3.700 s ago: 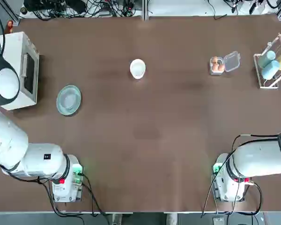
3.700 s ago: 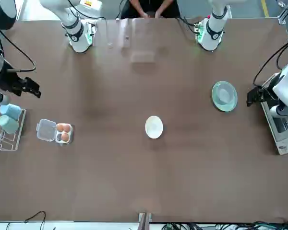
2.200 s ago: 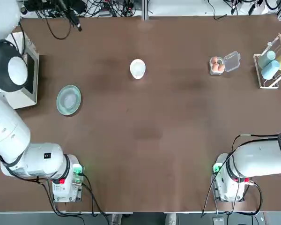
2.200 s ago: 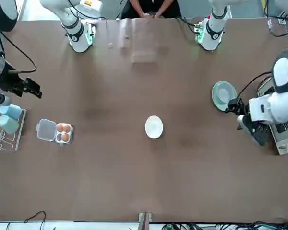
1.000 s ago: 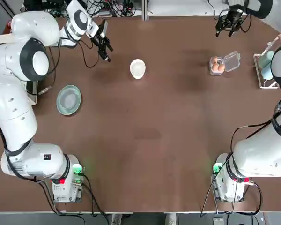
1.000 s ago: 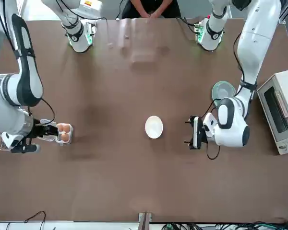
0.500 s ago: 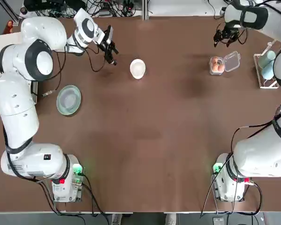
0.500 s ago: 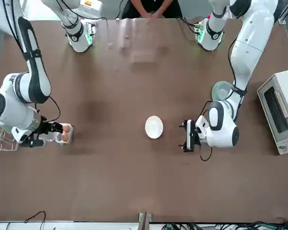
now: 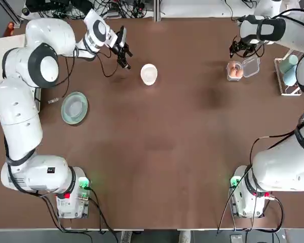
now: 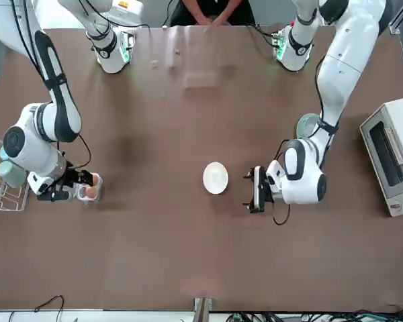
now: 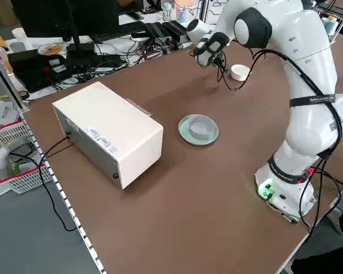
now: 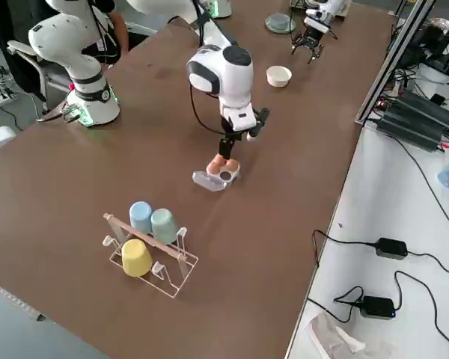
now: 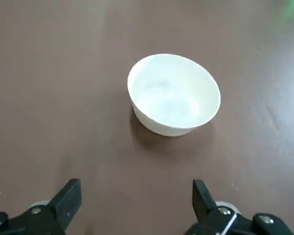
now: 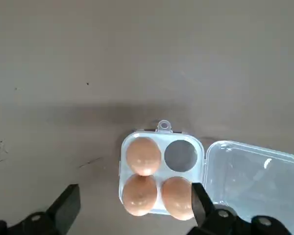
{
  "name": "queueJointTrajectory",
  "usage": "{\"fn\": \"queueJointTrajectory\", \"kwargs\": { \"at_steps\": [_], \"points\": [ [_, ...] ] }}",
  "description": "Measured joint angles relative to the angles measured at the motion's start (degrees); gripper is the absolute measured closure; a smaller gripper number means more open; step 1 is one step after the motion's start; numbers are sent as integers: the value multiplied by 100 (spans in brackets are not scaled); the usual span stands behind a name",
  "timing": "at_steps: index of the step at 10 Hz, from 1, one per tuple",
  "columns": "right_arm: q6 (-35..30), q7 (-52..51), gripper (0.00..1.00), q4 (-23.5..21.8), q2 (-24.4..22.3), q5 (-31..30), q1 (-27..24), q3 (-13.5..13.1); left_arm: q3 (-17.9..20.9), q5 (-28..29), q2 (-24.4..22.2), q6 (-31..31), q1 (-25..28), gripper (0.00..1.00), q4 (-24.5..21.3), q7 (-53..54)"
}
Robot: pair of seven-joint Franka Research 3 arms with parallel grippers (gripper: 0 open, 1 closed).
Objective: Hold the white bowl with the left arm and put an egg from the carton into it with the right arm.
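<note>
The white bowl (image 9: 149,74) stands empty and upright at the far middle of the table, also seen in the left wrist view (image 13: 174,93). My left gripper (image 9: 126,56) hovers just left of it, open, fingers (image 13: 68,200) wide with nothing between them. The clear carton (image 9: 241,69) lies at the far right with its lid (image 14: 245,171) folded open. It holds three tan eggs (image 14: 143,155) and one empty cell. My right gripper (image 9: 238,50) hangs just above the carton's far side, open (image 14: 132,205) and holding nothing.
A pale-green glass dish (image 9: 74,107) sits left of the bowl, near a white toaster oven (image 10: 389,161). A wire rack with cups (image 9: 294,71) stands right of the carton. A person (image 10: 208,10) sits behind the robot bases.
Both arms swung in from the table's sides. The left gripper closed in on the bowl; the right gripper drew in over the carton. Bowl and carton have not moved.
</note>
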Motion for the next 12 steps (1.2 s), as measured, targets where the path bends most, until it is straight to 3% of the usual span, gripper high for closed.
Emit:
{"fn": "queueJointTrajectory", "kwargs": {
  "at_steps": [6,12],
  "points": [
    [564,-2,0,-91,382,-56,34,-121,-42,-1,158,103,-205,0,2,39],
    [653,-3,0,48,637,-80,48,-125,-156,103,345,289,-282,0,-4,131]
  ]
}}
